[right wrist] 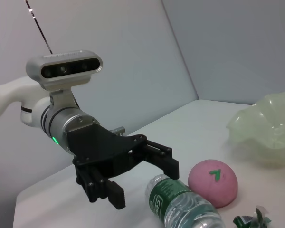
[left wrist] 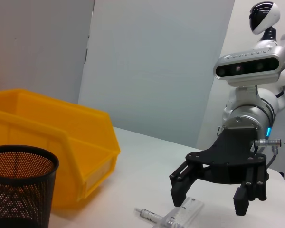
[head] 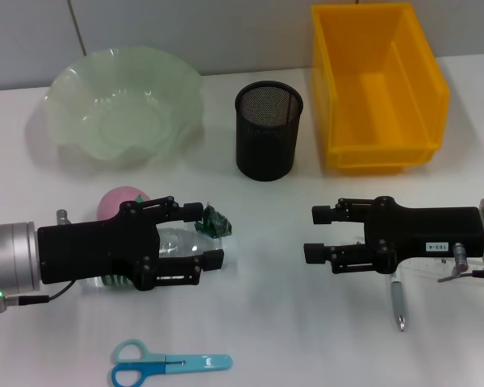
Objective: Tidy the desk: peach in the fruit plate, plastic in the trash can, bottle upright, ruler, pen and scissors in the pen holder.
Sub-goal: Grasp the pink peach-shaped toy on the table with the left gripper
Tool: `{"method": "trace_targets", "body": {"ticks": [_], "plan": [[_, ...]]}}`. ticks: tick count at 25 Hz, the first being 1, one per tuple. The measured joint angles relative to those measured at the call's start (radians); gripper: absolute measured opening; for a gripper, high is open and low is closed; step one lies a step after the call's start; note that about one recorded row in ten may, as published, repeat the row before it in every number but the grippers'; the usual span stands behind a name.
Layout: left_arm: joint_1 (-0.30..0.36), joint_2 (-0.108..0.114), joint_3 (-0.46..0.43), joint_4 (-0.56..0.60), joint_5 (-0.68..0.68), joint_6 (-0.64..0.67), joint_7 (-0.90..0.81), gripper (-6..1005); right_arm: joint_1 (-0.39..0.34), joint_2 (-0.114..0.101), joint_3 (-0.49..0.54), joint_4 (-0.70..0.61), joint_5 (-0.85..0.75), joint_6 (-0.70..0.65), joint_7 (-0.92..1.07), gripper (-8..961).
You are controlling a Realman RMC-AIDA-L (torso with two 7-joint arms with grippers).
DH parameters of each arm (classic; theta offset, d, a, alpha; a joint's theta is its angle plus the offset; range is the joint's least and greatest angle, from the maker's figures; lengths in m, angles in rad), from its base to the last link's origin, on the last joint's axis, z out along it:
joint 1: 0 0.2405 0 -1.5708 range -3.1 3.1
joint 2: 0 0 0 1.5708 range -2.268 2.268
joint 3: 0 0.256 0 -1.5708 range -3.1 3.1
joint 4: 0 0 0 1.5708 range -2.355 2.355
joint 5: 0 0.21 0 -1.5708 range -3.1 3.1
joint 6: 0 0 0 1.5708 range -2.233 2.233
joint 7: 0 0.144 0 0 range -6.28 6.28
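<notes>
From the head camera you see the left gripper (head: 203, 236) low over the desk on the robot's left, its fingers spread wide and holding nothing. The clear bottle (head: 171, 244) lies on its side beneath them, and the pink peach (head: 118, 201) sits just behind the gripper body. A scrap of green plastic (head: 215, 221) lies just beside the upper fingertip. The pale green fruit plate (head: 125, 105) stands at the back left, the black mesh pen holder (head: 268, 129) at the back centre, and the yellow bin (head: 377, 85) at the back right. The blue scissors (head: 168, 366) lie at the front edge, well apart from the rest. On the right you find the right gripper (head: 316, 233), also wide open with nothing between its fingers. A silver pen (head: 398, 300) lies under its body, and a clear ruler (head: 423, 274) shows dimly under that arm too.

In the left wrist view you look across at the right gripper (left wrist: 210, 198), fingers apart, hanging just above the ruler (left wrist: 182, 216) and pen (left wrist: 148, 216), with the pen holder (left wrist: 20, 187) and bin (left wrist: 57, 142) near.

In the right wrist view you see the left gripper (right wrist: 145, 179) open above the lying bottle (right wrist: 185, 204), the peach (right wrist: 213, 183) touching the bottle, the plastic (right wrist: 251, 221) near, and the fruit plate (right wrist: 266, 128) beyond.
</notes>
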Motion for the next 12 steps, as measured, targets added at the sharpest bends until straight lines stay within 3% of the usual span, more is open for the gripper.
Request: {"method": "trace_targets", "body": {"ticks": [12], "plan": [[-0.001,0.002,0.000,0.000,0.000,0.008,-0.006,814,-0.004,-0.001,0.000,0.000,-0.004,0.002,0.001,777]]}}
